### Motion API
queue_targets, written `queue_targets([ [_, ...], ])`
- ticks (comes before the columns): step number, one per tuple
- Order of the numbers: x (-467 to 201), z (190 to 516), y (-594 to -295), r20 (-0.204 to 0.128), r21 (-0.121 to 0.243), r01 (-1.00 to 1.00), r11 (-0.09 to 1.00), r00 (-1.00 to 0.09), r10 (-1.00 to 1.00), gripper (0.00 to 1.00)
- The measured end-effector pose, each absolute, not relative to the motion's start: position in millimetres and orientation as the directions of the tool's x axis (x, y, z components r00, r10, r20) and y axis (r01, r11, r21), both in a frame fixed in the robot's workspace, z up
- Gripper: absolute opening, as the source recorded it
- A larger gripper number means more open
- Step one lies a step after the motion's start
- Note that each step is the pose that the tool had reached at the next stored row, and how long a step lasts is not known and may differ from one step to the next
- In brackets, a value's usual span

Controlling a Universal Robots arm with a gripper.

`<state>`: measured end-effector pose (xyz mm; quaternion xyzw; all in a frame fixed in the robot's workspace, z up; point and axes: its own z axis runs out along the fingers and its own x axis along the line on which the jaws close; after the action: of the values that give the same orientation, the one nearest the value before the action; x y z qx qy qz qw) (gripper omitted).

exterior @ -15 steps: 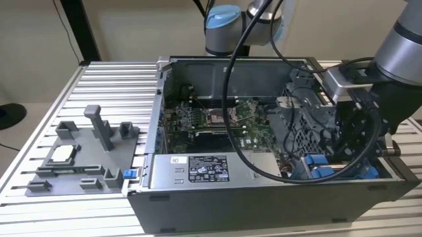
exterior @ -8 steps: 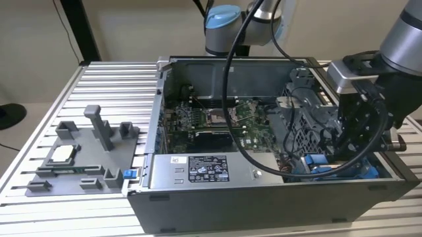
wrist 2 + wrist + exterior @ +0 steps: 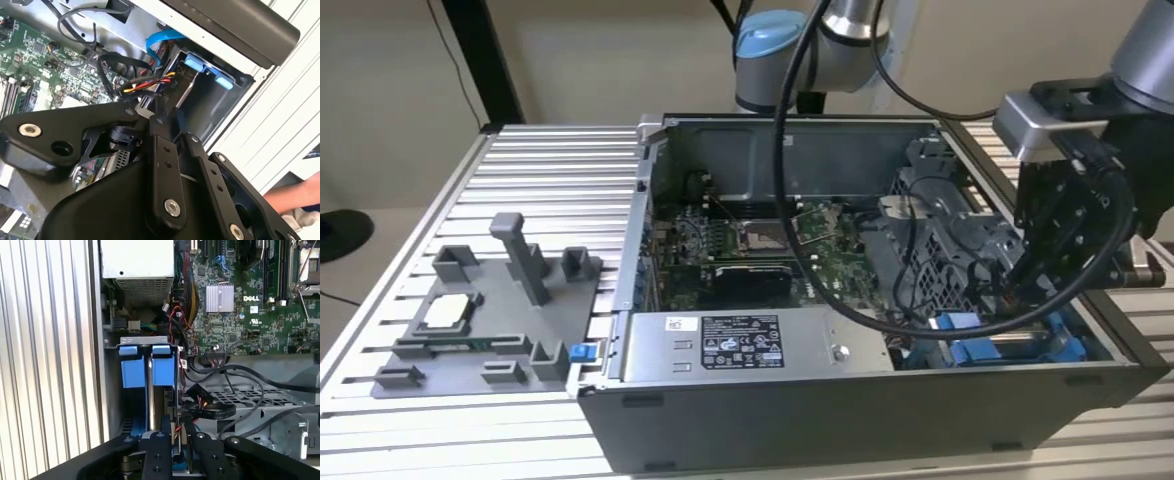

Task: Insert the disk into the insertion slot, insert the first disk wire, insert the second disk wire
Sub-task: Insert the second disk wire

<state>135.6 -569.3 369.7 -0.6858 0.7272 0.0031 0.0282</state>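
In the second wrist view, the gripper (image 3: 159, 107) is seen nearest, its fingers drawn together on a wire plug, directly ahead of the disk (image 3: 210, 72) seated in its bay. In the first wrist view, the disk (image 3: 148, 365) lies lengthwise straight beyond the fingertips. In the exterior view, the gripper (image 3: 1025, 272) is lowered into the computer case (image 3: 854, 400), over the blue frame
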Motion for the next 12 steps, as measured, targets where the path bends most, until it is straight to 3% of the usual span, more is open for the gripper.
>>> queue_targets([
  [12,136,395,-569,-0.045,-0.034,-0.998,0.059,-0.058,-0.997,1.00],
])
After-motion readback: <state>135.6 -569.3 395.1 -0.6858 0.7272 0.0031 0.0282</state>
